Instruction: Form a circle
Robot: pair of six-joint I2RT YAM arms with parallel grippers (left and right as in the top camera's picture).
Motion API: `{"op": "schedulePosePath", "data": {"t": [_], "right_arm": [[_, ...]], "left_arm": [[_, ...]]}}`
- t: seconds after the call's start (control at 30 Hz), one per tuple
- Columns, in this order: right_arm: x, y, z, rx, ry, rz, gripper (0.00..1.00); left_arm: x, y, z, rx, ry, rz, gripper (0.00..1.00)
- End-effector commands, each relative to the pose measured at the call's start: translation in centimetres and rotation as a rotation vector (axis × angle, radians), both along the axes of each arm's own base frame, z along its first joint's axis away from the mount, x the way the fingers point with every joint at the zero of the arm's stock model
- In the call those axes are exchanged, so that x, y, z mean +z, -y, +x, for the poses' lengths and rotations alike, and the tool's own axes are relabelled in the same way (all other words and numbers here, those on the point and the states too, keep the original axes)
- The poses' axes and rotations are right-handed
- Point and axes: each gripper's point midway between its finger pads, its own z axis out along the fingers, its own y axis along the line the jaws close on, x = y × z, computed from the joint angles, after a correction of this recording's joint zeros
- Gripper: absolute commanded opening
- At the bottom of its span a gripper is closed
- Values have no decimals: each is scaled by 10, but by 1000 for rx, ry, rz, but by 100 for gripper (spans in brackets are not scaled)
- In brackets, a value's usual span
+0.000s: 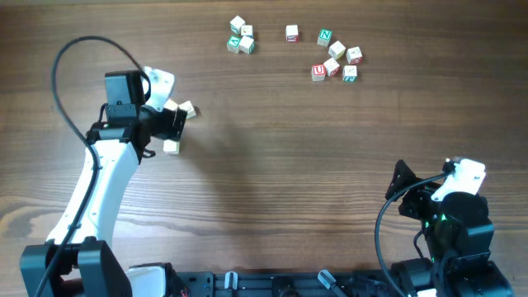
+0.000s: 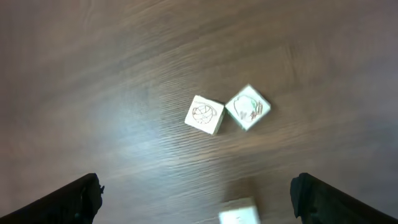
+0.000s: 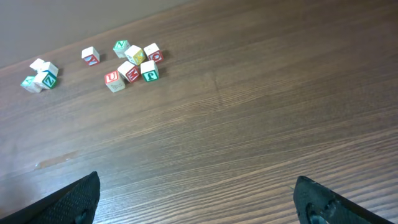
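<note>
3 cubes sit under your left gripper, and I judge them the start of the circle: 2 touch edge to edge, and the 3rd cube lies just apart, nearer the claw. That is a clump, not a ring, so most of the work looks undone. Both claws are spread wide and hold nothing. Your right gripper hangs near its base, well apart from every cube. 7 loose cubes and a tight bunch lie at the far edge of the table. Readable there: a green N, a red U, a green P, a green Z. Prints under the left claw are too blurred to read.
</note>
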Motion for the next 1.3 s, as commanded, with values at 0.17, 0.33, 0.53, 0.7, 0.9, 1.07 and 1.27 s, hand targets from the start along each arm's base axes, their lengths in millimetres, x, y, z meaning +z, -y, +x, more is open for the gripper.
{"op": "schedulePosePath", "data": {"t": [0.17, 0.33, 0.53, 0.7, 0.9, 1.07, 1.27], "right_arm": [[-2, -1, 0, 11, -7, -6, 100], [-2, -1, 0, 11, -7, -6, 100], [-2, -1, 0, 12, -7, -6, 100], [-2, -1, 0, 12, -7, -6, 100], [-2, -1, 0, 11, -7, -6, 100], [-2, -1, 0, 12, -7, -6, 100], [-2, -1, 0, 12, -7, -6, 100]], "left_arm": [[15, -45, 30, -278, 120, 303, 93], [14, -59, 33, -223, 131, 291, 100], [-14, 2, -1, -86, -31, -75, 100], [-43, 36, -63, 135, -331, -262, 100], [-47, 36, -68, 319, -364, -347, 100], [-64, 35, -57, 399, -372, -379, 100], [-99, 5, -63, 585, -426, -274, 100]]}}
